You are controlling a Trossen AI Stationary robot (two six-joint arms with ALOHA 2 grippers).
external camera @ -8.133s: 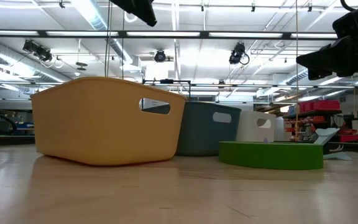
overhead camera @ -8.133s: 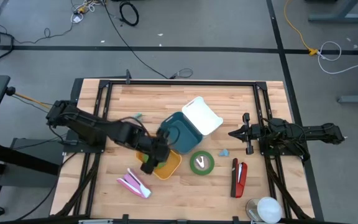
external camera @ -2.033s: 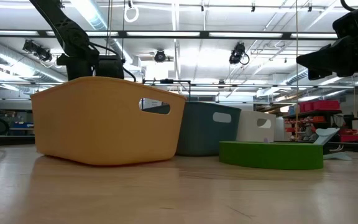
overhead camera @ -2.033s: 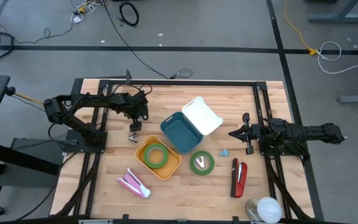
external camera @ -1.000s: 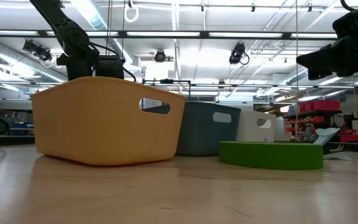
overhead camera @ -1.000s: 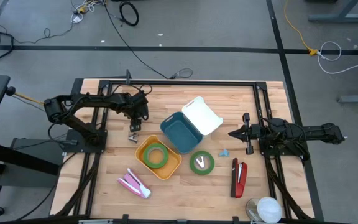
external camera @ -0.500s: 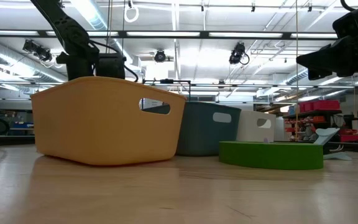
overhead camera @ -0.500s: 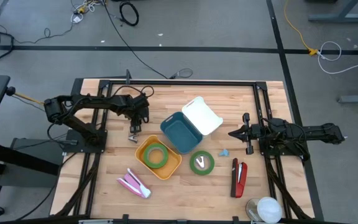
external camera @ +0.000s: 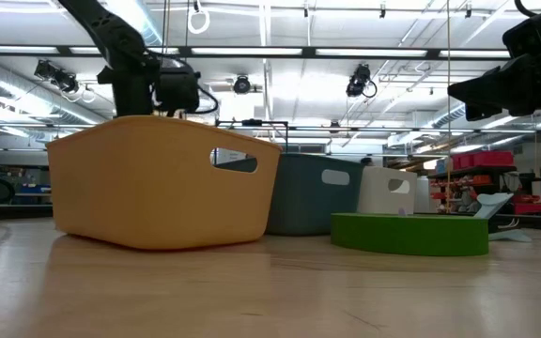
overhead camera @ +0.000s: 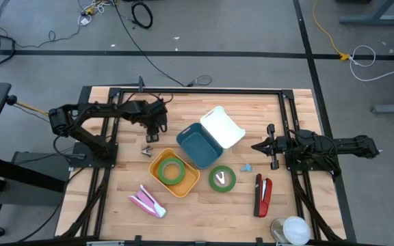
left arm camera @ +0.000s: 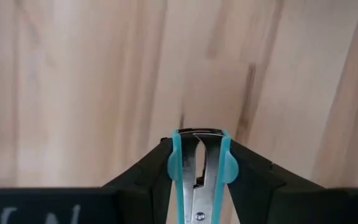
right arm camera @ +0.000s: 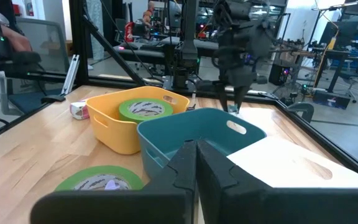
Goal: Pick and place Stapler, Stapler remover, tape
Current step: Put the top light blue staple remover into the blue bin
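My left gripper (left arm camera: 199, 168) hangs over the table's far left part (overhead camera: 153, 134), shut on a stapler remover (left arm camera: 197, 186) with light-blue sides and metal jaws. A green tape roll (overhead camera: 172, 169) lies inside the yellow bin (overhead camera: 187, 183). A second green tape roll (overhead camera: 221, 178) lies flat on the table to the right of that bin. A red stapler (overhead camera: 263, 195) lies near the right arm. A pink-and-white stapler (overhead camera: 147, 201) lies at the near left. My right gripper (overhead camera: 255, 146) waits shut at the table's right side. My left gripper pinches the stapler remover by its two light-blue sides (left arm camera: 174, 168) between its two fingers. The fingers come from above, pointing steeply down. The remover's metal end (left arm camera: 197, 132) sticks out past the fingertips, and the remover still rests on the wood.
A teal bin (overhead camera: 199, 144) and a white bin (overhead camera: 222, 127) stand in the middle, next to the yellow bin. A small light-blue object (overhead camera: 246, 167) lies on the table right of the middle. A white round thing (overhead camera: 293, 229) sits at the near right corner.
My left gripper has come down and moved away from the yellow bin toward the table's far left part.
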